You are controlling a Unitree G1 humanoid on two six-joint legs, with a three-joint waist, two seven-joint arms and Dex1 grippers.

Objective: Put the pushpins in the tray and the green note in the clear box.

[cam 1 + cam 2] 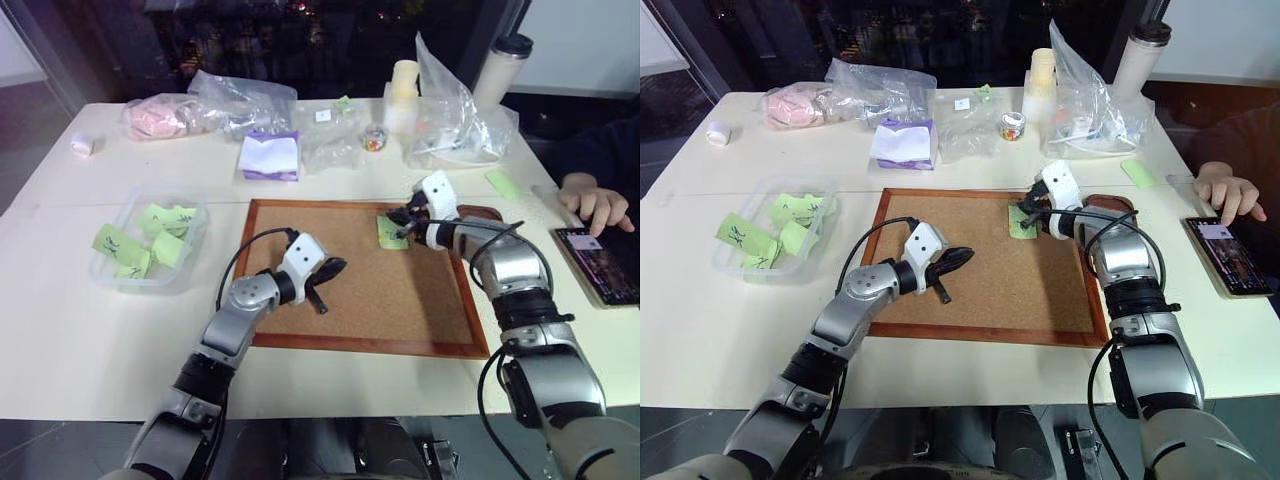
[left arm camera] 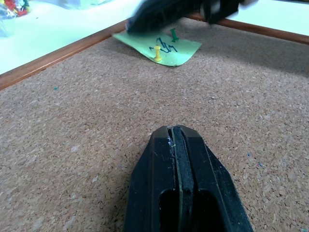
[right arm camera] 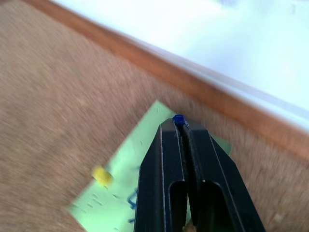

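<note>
Left gripper (image 1: 335, 267): nearest of all, low in the middle of the frame, hovering over the cork board (image 1: 350, 310) with its jaws pressed together on nothing.
Right gripper (image 3: 180, 123): at the board's upper right corner, pinched on a blue pushpin (image 3: 178, 119) – the head peeks out between the tips.
Green note (image 2: 161, 47): lies on the cork under that gripper, with a yellow pushpin (image 2: 157, 52) and a green pushpin (image 2: 173, 35) standing in it.
Pins, handling: tiny, hard, light, probably slippery – best nipped by the head and drawn straight out.
Note, handling: thin, limp paper; likely to lift with a pin, so take an edge once freed.
Tray (image 1: 1110, 206): dark, just right of the board's upper corner.
Clear box (image 1: 190, 250): middle left, holding other green notes.
</note>
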